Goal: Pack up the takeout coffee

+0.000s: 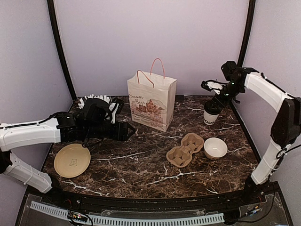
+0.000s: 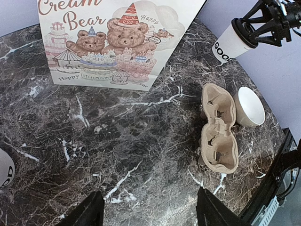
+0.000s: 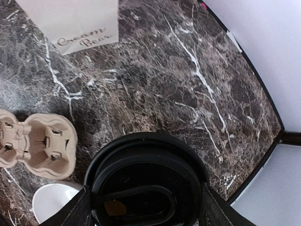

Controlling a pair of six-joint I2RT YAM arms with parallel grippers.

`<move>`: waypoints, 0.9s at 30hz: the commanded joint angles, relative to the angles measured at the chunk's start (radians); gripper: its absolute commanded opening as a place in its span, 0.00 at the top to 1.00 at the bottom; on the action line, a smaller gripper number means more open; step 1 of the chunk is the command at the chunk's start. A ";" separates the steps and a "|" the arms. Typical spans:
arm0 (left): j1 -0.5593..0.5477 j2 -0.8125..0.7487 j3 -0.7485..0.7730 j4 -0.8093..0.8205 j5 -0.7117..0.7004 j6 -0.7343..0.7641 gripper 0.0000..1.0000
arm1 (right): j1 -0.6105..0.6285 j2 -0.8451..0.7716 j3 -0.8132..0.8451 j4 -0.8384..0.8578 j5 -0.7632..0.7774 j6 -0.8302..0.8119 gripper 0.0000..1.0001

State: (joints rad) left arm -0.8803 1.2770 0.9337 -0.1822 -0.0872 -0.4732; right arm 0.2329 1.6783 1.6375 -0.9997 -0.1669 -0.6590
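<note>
The takeout coffee [image 1: 210, 116] is a white cup with black lettering and is held in the air over the back right of the table. It carries its black lid [image 3: 146, 179]. My right gripper [image 1: 217, 100] holds it from above, with a finger pressed on each side of the lid's rim, as the right wrist view [image 3: 146, 207] shows. The cup [image 2: 229, 43] and that gripper [image 2: 257, 28] also show in the left wrist view. My left gripper [image 1: 129, 131] is open and empty, over the table's left middle, with its fingers [image 2: 87, 212] wide apart.
A "Cream Bear" paper bag [image 1: 151, 101] stands at the back centre. A cardboard cup carrier [image 1: 185, 149] and a white bowl [image 1: 215, 148] lie in front of the coffee. A tan plate [image 1: 72, 160] is at front left. A cup of white straws [image 1: 95, 100] is behind the left arm.
</note>
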 commanded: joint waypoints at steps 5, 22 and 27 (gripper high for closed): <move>0.004 -0.005 0.035 -0.029 0.029 0.028 0.30 | -0.146 0.134 0.041 0.018 -0.007 0.014 0.30; 0.004 0.032 0.047 -0.016 0.119 0.035 0.31 | -0.222 0.207 0.129 -0.060 -0.085 0.063 0.11; 0.004 0.016 0.047 -0.036 0.100 0.042 0.31 | -0.208 0.156 0.219 -0.073 -0.130 0.116 0.10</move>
State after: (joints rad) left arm -0.8795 1.3148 0.9497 -0.1905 0.0174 -0.4511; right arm 0.0170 1.8935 1.7782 -1.0481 -0.2363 -0.5919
